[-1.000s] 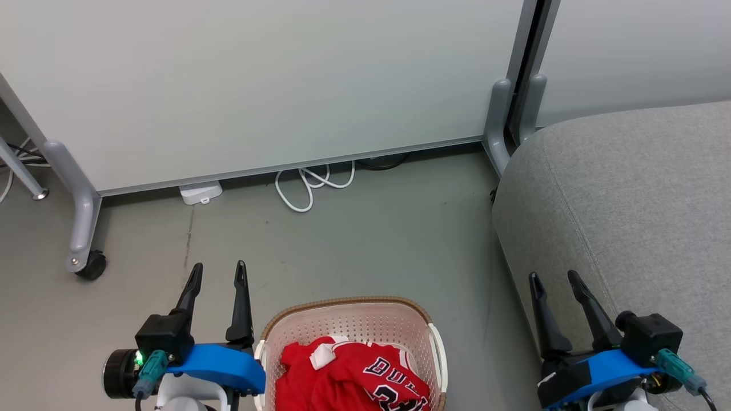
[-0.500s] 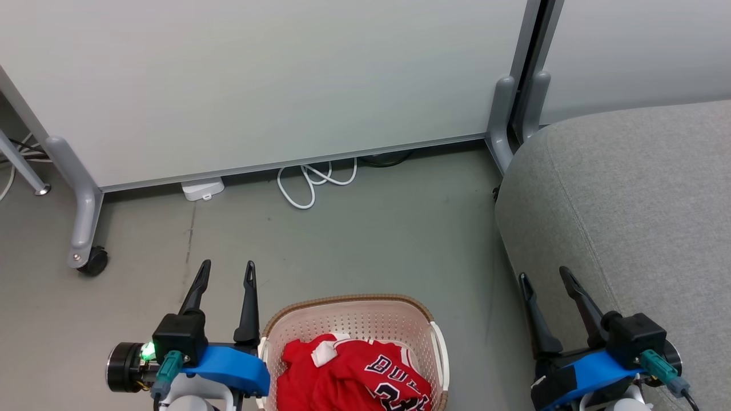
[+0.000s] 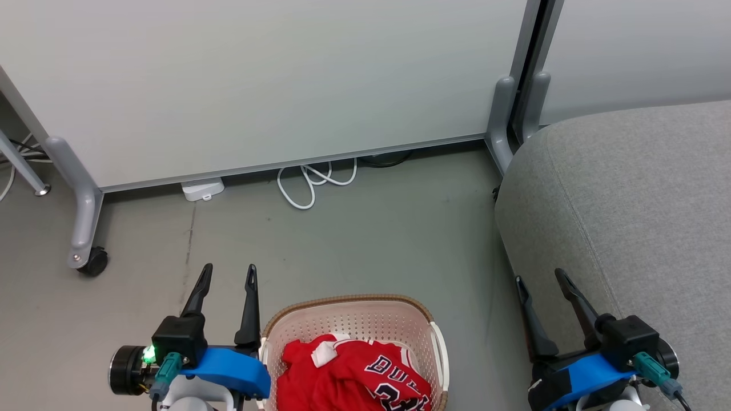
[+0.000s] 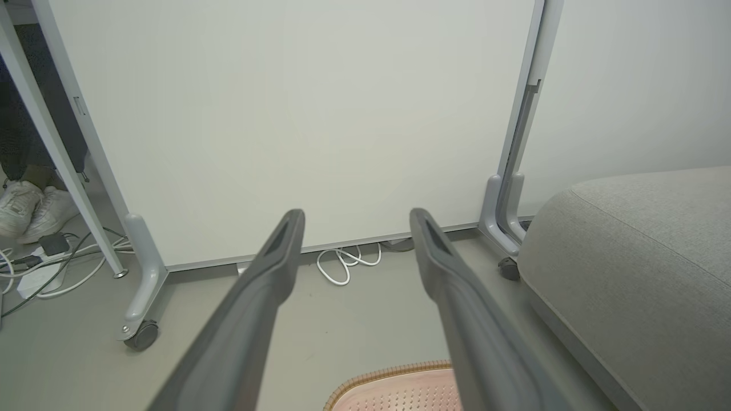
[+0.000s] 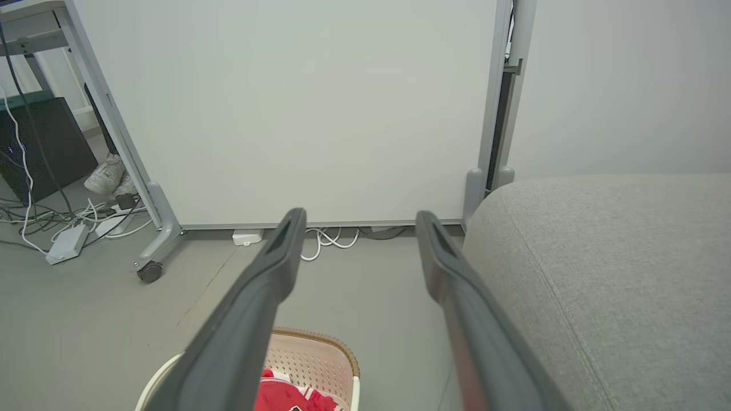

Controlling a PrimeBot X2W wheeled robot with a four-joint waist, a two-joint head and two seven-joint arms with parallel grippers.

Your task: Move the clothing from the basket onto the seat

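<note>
Both arms have edged inward toward the basket [image 3: 354, 319]; left gripper [image 3: 227, 274] and right gripper [image 3: 539, 278] gape empty. The clothing [image 3: 348, 371] inside looks soft, light; pinch a raised fold.

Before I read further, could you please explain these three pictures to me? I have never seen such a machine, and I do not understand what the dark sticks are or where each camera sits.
The machine is a robot with two arms. The dark sticks are the fingers of its grippers. The head view looks down from the robot's head: the left gripper is at the lower left and the right gripper at the lower right. Both are open and hold nothing. Between them, on the grey floor, stands the basket with the red clothing inside. The big grey cushion on the right is the seat. Behind stands a white partition on wheels, with a white cable under it. The other two pictures come from cameras on the wrists, each looking along its own two fingers. At their left edges, a person's white shoes show.
</note>
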